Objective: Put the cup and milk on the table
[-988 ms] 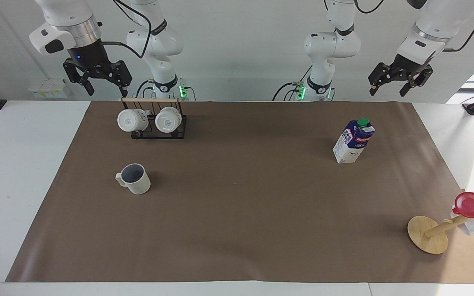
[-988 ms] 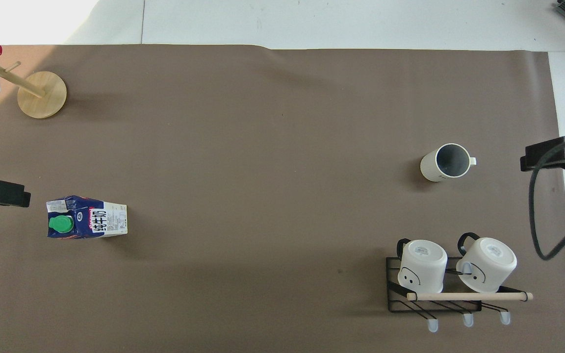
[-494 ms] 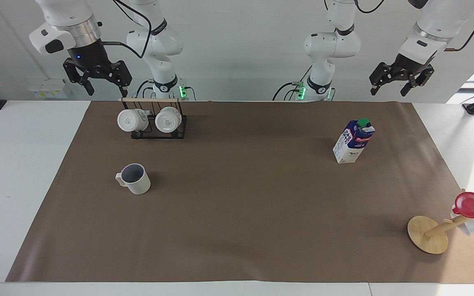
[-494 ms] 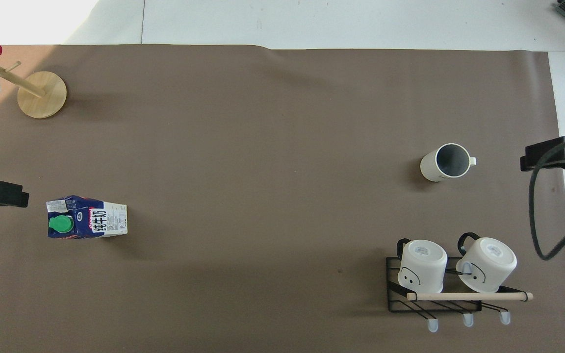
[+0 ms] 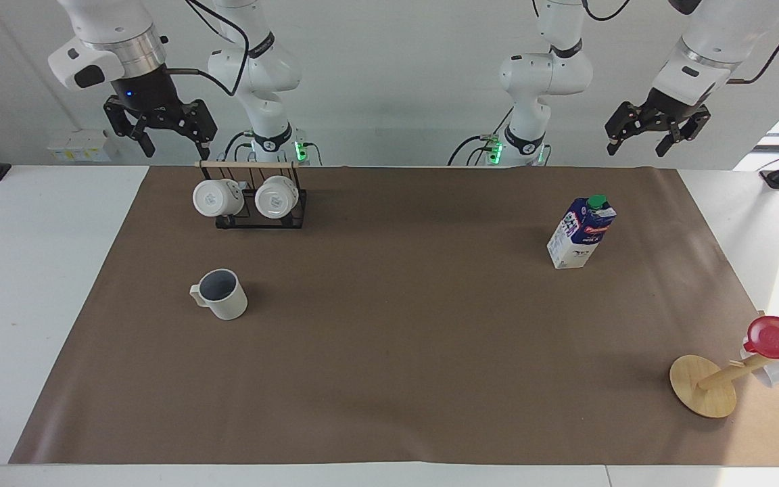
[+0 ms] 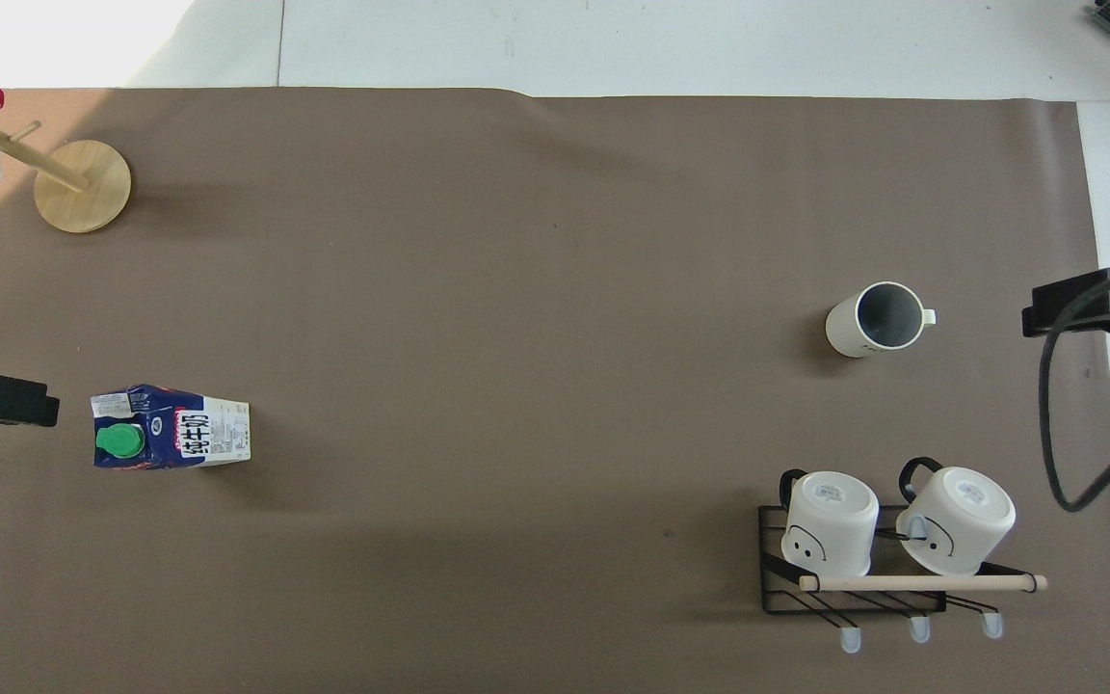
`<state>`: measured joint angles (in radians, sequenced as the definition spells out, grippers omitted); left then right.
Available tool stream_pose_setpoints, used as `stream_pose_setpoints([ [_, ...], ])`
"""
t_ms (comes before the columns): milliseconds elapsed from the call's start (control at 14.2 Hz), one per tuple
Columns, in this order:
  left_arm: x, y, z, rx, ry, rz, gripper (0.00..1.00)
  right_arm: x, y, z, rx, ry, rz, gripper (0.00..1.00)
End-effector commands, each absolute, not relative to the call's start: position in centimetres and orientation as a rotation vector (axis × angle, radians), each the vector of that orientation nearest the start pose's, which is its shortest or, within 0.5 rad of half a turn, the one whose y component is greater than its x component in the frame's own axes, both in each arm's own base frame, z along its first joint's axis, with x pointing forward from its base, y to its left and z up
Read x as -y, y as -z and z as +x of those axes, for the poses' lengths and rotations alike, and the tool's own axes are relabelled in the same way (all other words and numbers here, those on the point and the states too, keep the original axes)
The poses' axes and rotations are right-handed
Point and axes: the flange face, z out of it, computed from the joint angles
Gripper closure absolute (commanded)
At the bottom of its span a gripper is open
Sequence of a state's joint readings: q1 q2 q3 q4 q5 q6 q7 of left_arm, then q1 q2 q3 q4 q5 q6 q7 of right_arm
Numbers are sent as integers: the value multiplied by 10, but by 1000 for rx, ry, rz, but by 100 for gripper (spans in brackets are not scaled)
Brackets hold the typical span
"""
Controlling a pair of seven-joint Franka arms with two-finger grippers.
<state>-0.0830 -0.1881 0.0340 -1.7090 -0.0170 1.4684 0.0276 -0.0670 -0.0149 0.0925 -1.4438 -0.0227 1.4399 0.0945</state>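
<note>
Barely anything shifted vs. the earlier frames: left hand (image 5: 658, 132) wobbled a touch up in the air, cup and milk didn't budge. Both hands empty w/ fingers spread; right hand (image 5: 159, 128) hangs high off to the side of the mug rack (image 5: 254, 199), left hand high over the bench (image 5: 38, 270) edge at its own arm's end. Cup (image 5: 222, 294) stands upright on the brown paper, farther from the robots than the rack, toward the right arm's end. Milk (image 5: 580, 233) stands upright toward the left arm's end, green cap on top. Looks like both items are already set down, so the step in hand is prob. just backing off. To do it well: keep hands high, pull straight back, don't swing the right hand low past the rack's dowel, leave carton undisturbed since it's tall and tippy.
</note>
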Motion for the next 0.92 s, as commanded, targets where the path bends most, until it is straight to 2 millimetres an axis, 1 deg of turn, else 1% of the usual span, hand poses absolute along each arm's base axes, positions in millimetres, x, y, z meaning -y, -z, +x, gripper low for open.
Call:
stream_pose_setpoints([
  [0,19,-649,473,-121,-90,-3150,0,-11,-681,531,-142,39,-3148,0],
  [141,19,-645,471,-121,-104,-3149,0,-11,-681,531,-142,35,-3148,0],
  [282,19,-640,464,-121,-92,-3151,0,-12,-681,531,-134,35,-3148,0],
  [494,19,-625,456,-123,-92,-3151,0,-12,-681,531,-134,35,-3148,0],
  [635,20,-620,459,-128,-71,-3151,0,-12,-681,531,-134,35,-3148,0],
  [846,23,-619,463,-142,-27,-3152,0,-12,-681,531,-134,37,-3148,0],
])
